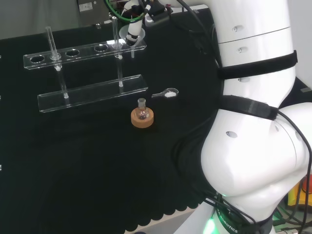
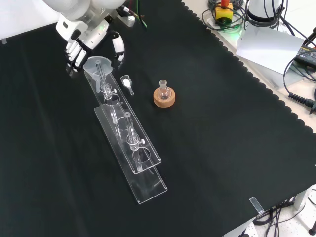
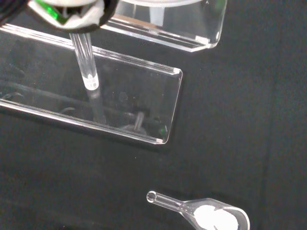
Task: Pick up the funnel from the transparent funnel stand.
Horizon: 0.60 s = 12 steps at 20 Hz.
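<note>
The clear funnel sits at the right end of the transparent stand's upper shelf in the head view. In the front view the funnel is at the stand's far end, stem pointing down. My hand reaches over it: fingers lie close beside the rim, the thumb stands a little apart on the other side. The hand hovers just above the cone in the head view. The wrist view has the funnel's stem hanging above the stand's base plate.
A small round flask rests on a cork ring right of the stand in the front view. A small clear scoop holding white powder lies between them, also as scoop. Upright posts rise from the stand.
</note>
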Each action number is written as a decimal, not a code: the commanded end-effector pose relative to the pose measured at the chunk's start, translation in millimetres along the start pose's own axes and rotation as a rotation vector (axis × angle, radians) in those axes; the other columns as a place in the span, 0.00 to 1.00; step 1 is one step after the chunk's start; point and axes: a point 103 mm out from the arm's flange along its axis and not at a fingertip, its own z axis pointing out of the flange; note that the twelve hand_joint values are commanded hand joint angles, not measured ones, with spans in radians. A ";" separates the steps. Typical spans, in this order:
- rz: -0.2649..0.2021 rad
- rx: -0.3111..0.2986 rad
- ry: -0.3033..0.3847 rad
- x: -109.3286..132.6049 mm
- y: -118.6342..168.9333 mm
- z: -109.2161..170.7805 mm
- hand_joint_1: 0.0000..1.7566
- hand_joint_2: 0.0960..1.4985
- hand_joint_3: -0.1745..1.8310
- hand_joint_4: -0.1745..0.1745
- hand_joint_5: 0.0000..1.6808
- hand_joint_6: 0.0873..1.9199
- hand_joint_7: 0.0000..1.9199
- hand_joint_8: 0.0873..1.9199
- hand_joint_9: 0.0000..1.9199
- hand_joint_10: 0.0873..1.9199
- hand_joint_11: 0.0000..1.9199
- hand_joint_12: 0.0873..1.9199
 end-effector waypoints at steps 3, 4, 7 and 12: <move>0.000 -0.023 -0.010 0.2 -0.6 -6.2 0.45 0.37 0.43 0.56 0.12 0.00 0.00 0.26 0.10 0.39 0.12 0.75; 0.000 -0.026 -0.012 1.1 -0.8 -6.6 0.45 0.37 0.43 0.56 0.12 0.00 0.00 0.27 0.10 0.39 0.12 0.76; -0.001 -0.036 -0.012 1.3 -3.6 -8.5 0.45 0.37 0.43 0.55 0.13 0.00 0.00 0.27 0.10 0.39 0.12 0.76; -0.002 -0.031 -0.009 2.8 -12.4 -13.0 0.45 0.37 0.43 0.55 0.13 0.00 0.00 0.28 0.11 0.39 0.12 0.76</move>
